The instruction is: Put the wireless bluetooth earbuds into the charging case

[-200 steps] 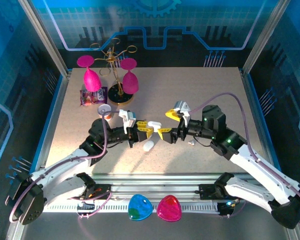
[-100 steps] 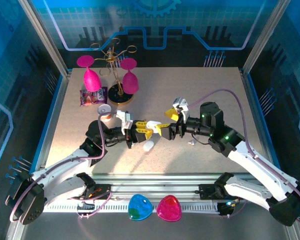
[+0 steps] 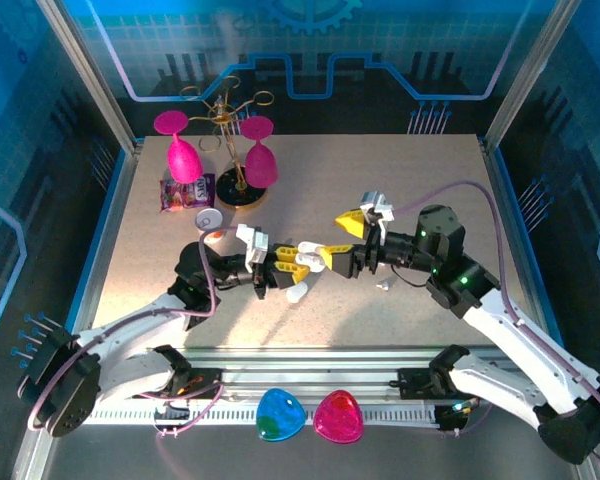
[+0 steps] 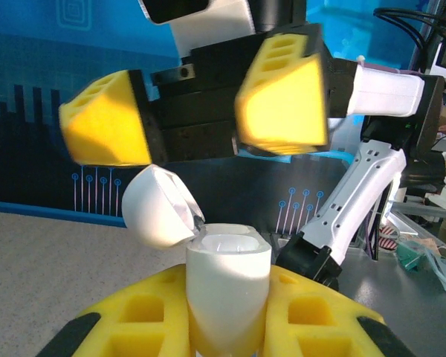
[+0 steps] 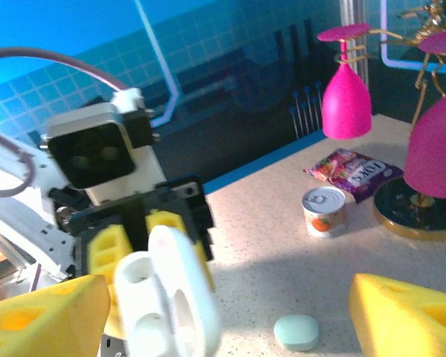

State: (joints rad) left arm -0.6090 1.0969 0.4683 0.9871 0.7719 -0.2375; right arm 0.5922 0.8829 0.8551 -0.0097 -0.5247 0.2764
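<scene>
1. Left arm: it comes in from the near-left corner with the elbow bent and the forearm low. The left gripper [image 3: 283, 265] points right at mid-table. Its yellow pads [image 4: 145, 320] pinch a white charging case [image 4: 227, 286], held upright, with the lid [image 4: 157, 216] swung open to the back.
2. Right arm: it reaches in from the near right with the wrist pointing left. The right gripper [image 3: 327, 257] faces the left one tip to tip. Its jaws are spread wide, one finger on either side of the open case, and grip nothing. We cannot tell whether they touch the lid.
3. Earbud [image 3: 384, 285]: we note a tiny white speck on the table beside the right forearm, too small to be sure of. We cannot tell whether any buds sit in the case's wells.
4. Writing: the print on the purple snack packet [image 5: 353, 172] is only partly readable. The small can [image 5: 323, 212] carries an orange fruit picture and no legible words.
5. Views: the overhead view gives us a pale rounded case [image 3: 297, 292] on the table, just on the near side of the grippers. The right wrist view gives us a mint case [image 5: 296, 332] on the table. We cannot tell whether these are the same one.
</scene>
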